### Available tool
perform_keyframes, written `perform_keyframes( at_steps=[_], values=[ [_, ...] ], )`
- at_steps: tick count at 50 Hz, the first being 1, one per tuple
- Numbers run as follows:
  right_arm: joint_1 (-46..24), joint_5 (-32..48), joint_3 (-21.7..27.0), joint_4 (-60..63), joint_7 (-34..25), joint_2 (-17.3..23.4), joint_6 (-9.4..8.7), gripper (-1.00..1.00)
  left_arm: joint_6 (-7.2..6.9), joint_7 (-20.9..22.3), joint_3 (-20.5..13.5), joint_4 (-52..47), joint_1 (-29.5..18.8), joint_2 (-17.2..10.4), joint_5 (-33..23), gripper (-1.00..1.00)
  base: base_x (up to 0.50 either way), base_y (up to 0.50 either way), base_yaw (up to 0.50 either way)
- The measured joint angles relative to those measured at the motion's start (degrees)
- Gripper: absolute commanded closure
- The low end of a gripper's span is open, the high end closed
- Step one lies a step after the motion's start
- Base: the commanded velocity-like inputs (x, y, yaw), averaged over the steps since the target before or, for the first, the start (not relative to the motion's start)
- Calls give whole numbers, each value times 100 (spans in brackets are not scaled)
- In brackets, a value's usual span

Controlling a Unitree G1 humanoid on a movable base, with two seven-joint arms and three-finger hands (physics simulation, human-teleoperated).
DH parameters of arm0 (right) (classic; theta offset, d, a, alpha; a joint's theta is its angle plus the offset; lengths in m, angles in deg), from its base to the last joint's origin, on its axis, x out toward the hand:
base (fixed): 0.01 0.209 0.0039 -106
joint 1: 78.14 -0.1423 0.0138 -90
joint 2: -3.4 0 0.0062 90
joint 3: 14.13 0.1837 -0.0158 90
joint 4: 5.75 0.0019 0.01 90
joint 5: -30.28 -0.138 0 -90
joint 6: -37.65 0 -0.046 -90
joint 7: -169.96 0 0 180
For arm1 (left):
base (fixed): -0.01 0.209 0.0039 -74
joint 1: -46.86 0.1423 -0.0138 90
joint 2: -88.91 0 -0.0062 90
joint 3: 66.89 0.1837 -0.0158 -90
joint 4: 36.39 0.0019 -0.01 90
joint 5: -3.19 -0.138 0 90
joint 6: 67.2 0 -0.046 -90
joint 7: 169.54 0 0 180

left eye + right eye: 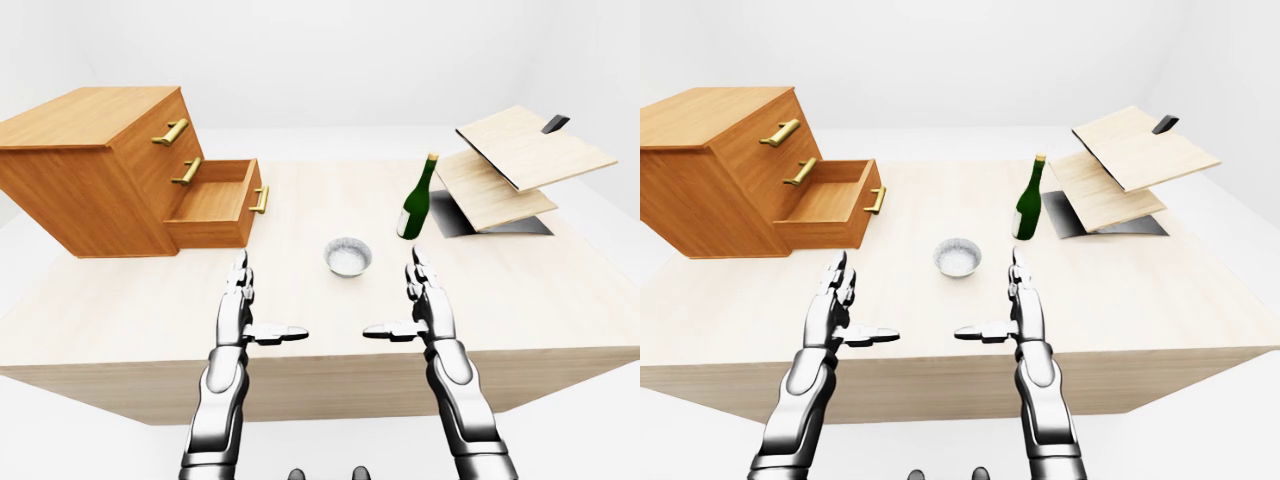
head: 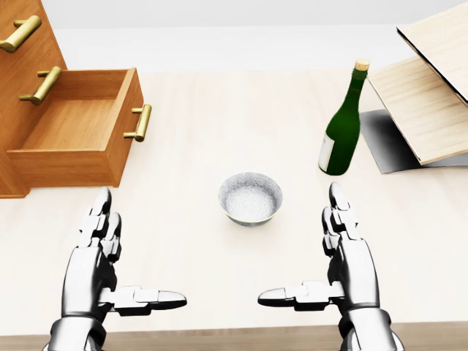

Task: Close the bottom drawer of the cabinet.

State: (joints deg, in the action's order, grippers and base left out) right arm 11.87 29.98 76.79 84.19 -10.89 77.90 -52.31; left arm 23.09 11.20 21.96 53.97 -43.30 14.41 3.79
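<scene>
A wooden cabinet [image 1: 88,165] with brass handles stands on the table's left side in the left-eye view. Its two upper drawers are shut. The bottom drawer [image 2: 72,130] is pulled out and looks empty, with its brass handle [image 2: 139,122] facing right. My left hand [image 2: 137,251] hovers over the table below the drawer, apart from it, open with flat fingers and the thumb pointing inward. My right hand [image 2: 301,245] mirrors it at the lower right, open and holding nothing.
A small metal bowl [image 2: 250,197] sits between and above my hands. A green bottle [image 2: 342,128] stands upright at the right. Tilted wooden boards [image 1: 520,160] over a dark sheet [image 1: 450,215] occupy the far right. The table's near edge [image 1: 330,375] runs under my wrists.
</scene>
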Motion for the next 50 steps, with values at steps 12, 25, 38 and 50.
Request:
perform_keyframes(
  at_steps=[12,25,38,50],
  values=[
    [10,-42,100,-2,-134,53,-12,-100,139,70,-93,123,-22,-53,3,-100,0,0,0],
    [3,-386,582,895,-45,196,-504,-100,159,64,-139,72,-29,-60,57,-100,0,0,0],
    [-127,-1002,1501,1769,259,505,-504,-100,241,26,-129,46,-19,-58,35,-100,0,0,0],
    [-166,-1268,1826,2065,395,633,-504,-100,299,18,-106,36,0,-53,-14,-100,0,0,0]
  ],
)
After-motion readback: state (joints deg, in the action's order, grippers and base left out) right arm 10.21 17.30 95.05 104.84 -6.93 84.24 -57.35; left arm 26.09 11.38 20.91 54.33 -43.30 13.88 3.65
